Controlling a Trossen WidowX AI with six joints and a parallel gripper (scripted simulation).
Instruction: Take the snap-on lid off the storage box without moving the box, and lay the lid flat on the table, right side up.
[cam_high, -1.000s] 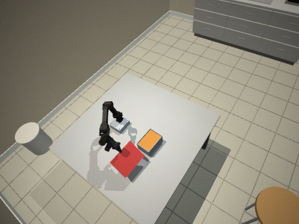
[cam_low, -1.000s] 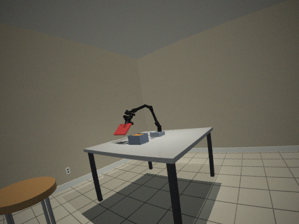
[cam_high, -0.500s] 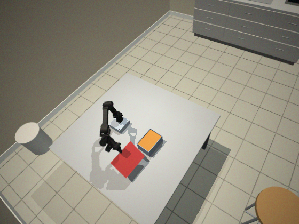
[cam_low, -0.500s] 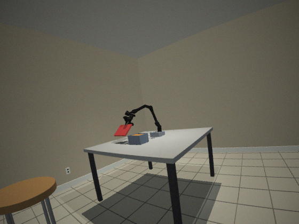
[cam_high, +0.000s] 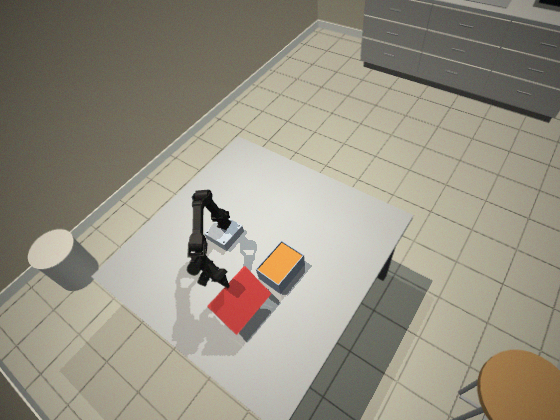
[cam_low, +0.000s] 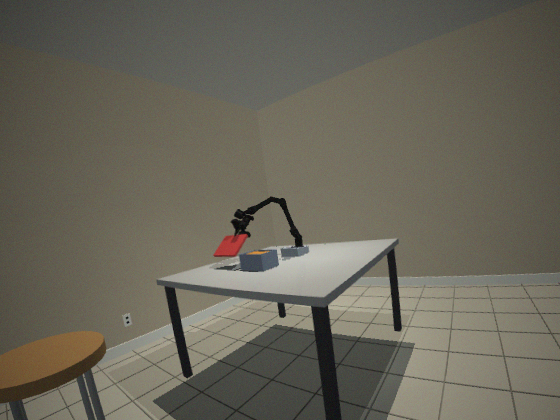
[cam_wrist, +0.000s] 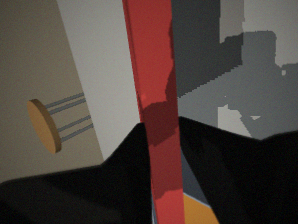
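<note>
The red lid (cam_high: 241, 303) (cam_low: 230, 246) (cam_wrist: 155, 60) is off the box and held in the air, tilted, beside the box on the side toward the trash-can end of the table. My gripper (cam_high: 228, 285) (cam_low: 242, 235) (cam_wrist: 159, 127) is shut on one edge of the lid, which runs between both fingers in the wrist view. The blue-grey storage box (cam_high: 283, 286) (cam_low: 258, 262) (cam_wrist: 197, 210) stands upright on the table, with an orange surface (cam_high: 281, 263) showing in its open top. The lid's underside is hidden in the top view.
The white table (cam_high: 320, 200) (cam_low: 320, 275) carries the arm's grey base (cam_high: 226, 241) (cam_low: 295, 251) behind the box. The lid's shadow falls on the table beside the box. A round stool (cam_high: 525, 385) (cam_low: 55, 355) (cam_wrist: 44, 125) and a grey bin (cam_high: 67, 260) stand off the table.
</note>
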